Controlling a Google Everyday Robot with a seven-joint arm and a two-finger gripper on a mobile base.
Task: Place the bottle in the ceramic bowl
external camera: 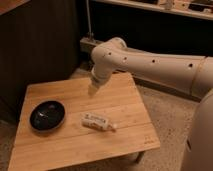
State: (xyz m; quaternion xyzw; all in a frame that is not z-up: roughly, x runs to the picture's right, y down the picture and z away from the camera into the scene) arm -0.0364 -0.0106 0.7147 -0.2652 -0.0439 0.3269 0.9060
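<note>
The bottle [98, 121] lies on its side on the wooden table [65, 150], its small white cap pointing right. The ceramic bowl [47, 115], round, glossy and black, sits on the table's left part, a short way left of the bottle, and looks empty. My gripper [93, 89] hangs from the white arm [150, 62] above the table's middle, higher than the bottle and a little behind it, touching nothing.
The table is low, with its front edge near the bottom of the view. A dark wall panel [40, 45] stands behind it, and a shelf unit [150, 20] at the back right. Speckled floor [170, 115] lies to the right.
</note>
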